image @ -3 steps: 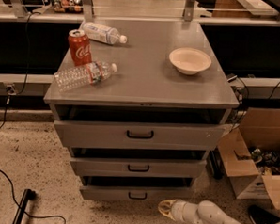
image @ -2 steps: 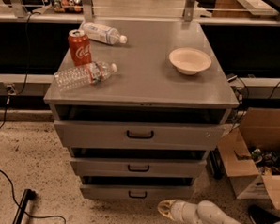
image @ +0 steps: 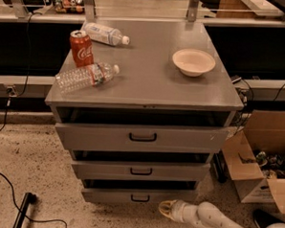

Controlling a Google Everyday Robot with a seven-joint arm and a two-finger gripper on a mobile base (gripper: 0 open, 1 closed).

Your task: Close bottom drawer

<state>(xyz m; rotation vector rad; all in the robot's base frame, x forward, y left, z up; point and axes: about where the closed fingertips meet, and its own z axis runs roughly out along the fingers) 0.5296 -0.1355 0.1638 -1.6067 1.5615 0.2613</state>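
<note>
The bottom drawer [image: 138,196] is the lowest grey front of the cabinet [image: 144,87], with a small black bar handle. It stands pulled out a little, with a dark gap above it. The middle drawer [image: 140,171] and the tall top drawer [image: 142,137] are also pulled out a little. My gripper [image: 165,209] is at the end of the white arm near the floor. It sits just below and to the right of the bottom drawer's handle, close to the drawer front.
On the cabinet top are a red soda can [image: 82,48], two plastic bottles [image: 87,75] [image: 106,35] and a beige bowl [image: 193,62]. An open cardboard box [image: 259,165] stands at the right. A black cable and rod [image: 22,212] lie on the speckled floor at the left.
</note>
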